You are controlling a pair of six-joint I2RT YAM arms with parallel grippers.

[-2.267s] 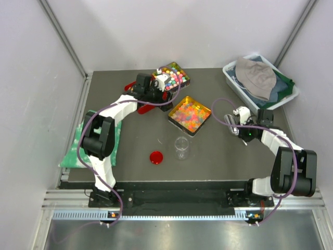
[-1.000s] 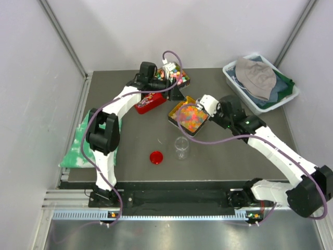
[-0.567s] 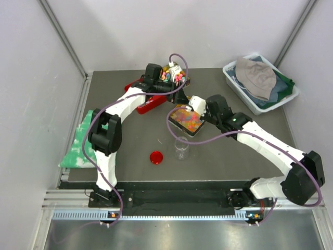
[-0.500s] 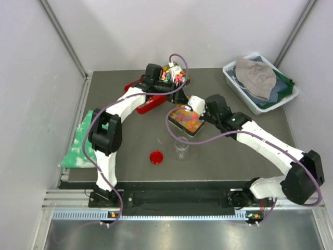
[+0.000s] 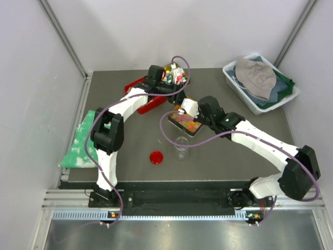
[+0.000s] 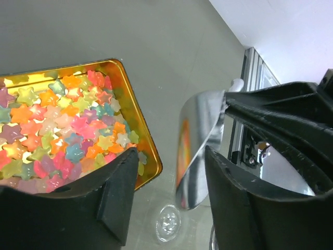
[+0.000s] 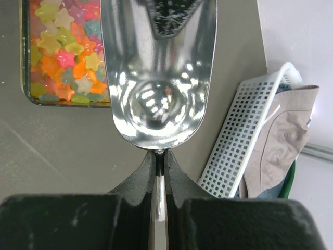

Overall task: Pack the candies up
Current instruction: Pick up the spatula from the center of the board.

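Observation:
The candies (image 6: 62, 130) are small glossy star-shaped pieces in orange, pink, yellow and green, filling a gold tin (image 5: 182, 121) at the table's middle; they also show in the right wrist view (image 7: 62, 52). My right gripper (image 7: 156, 156) is shut on the handle of an empty metal scoop (image 7: 156, 78), held just over the tin's near-right edge. The scoop (image 6: 200, 151) also shows in the left wrist view. My left gripper (image 6: 169, 174) is open and empty, hovering above the tin's far side (image 5: 179, 92). A clear cup (image 5: 181, 147) stands in front of the tin.
A second tin of mixed sweets (image 5: 174, 73) sits at the back, a red lid-like tray (image 5: 141, 96) to its left. A small red lid (image 5: 156, 157) lies near the cup. A white basket with cloths (image 5: 260, 80) stands back right; a green cloth (image 5: 83, 146) lies left.
My right arm has swung left from the table's right side and brought the scoop over the gold tin. My left gripper has moved right, toward the tin's far side.

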